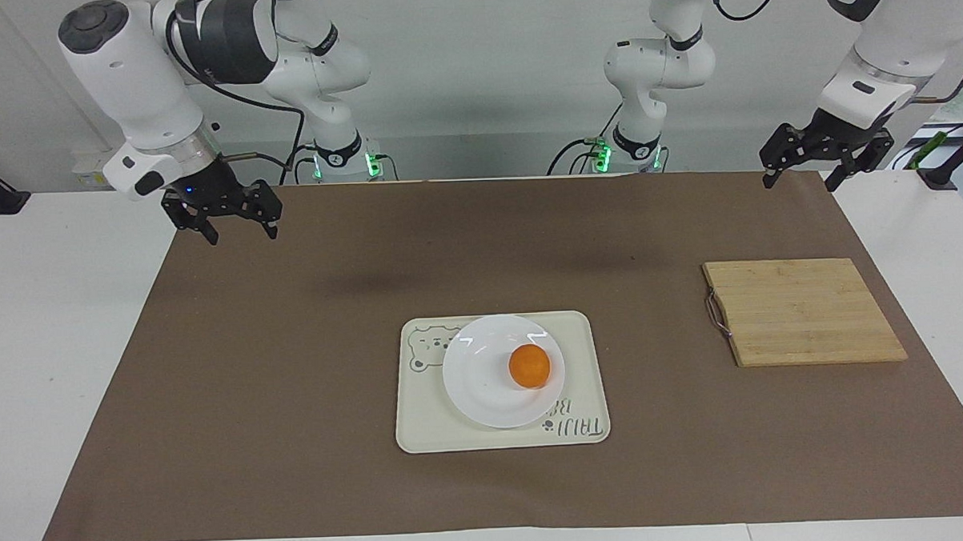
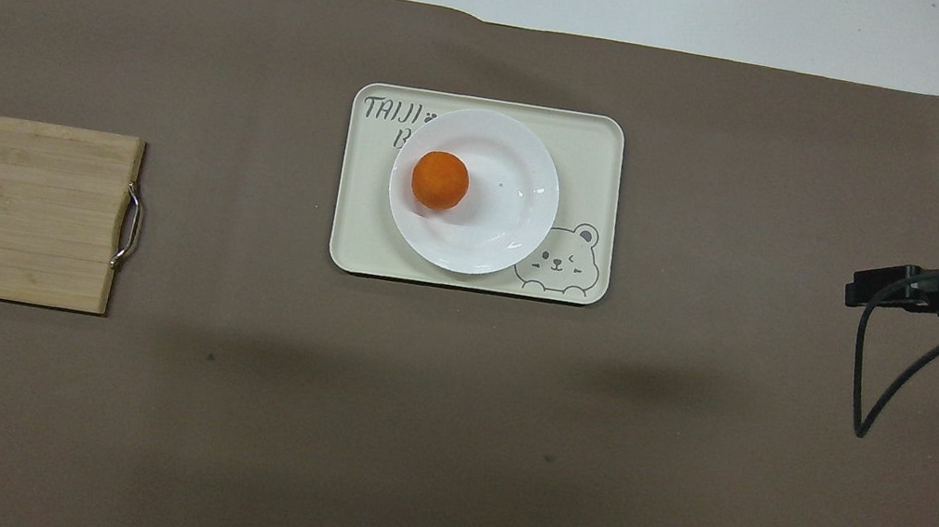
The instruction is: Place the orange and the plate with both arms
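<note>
The orange (image 1: 529, 366) lies on the white plate (image 1: 477, 383), toward the plate's side at the left arm's end. The plate sits on the cream bear tray (image 1: 423, 433) in the middle of the brown mat. In the overhead view the orange (image 2: 439, 181) and the plate (image 2: 501, 212) show the same. My right gripper (image 1: 241, 235) hangs open and empty in the air over the mat's side edge at the right arm's end, well apart from the tray; it shows in the overhead view (image 2: 875, 288). My left gripper (image 1: 800, 184) waits open and empty, raised over the cutting board at the left arm's end.
A bamboo cutting board (image 1: 803, 311) with a metal handle lies on the mat toward the left arm's end; it also shows in the overhead view (image 2: 7, 209). The brown mat (image 1: 293, 389) covers most of the white table.
</note>
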Tool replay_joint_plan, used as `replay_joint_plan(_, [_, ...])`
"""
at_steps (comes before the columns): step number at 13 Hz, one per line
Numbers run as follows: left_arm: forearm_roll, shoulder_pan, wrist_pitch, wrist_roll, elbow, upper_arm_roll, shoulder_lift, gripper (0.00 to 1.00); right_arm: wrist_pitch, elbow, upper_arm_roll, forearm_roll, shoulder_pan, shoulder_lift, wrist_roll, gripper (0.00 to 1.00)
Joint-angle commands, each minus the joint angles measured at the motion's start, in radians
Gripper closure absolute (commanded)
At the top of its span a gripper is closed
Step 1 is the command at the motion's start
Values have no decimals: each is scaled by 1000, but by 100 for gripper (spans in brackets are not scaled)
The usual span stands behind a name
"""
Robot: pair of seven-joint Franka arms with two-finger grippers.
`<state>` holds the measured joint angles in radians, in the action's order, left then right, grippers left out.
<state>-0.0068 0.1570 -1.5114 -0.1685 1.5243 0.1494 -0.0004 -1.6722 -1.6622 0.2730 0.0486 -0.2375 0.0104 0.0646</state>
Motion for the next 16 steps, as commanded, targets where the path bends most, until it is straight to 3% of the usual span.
replay_joint_plan(1, [-7, -1, 5, -2, 25, 2, -26, 0, 58, 62, -78, -16, 97, 10, -26, 0])
replay_joint_plan(3, [-7, -1, 5, 0, 25, 2, -26, 0, 65, 64, -181, -21, 190, 10, -35, 0])
replay_joint_plan(6, [-7, -1, 7, -2, 25, 1, -26, 0, 65, 64, -262, -19, 276, -1, -37, 0])
replay_joint_plan(16, [-7, -1, 5, -2, 25, 1, -26, 0, 72, 48, -268, -24, 261, -32, -29, 0])
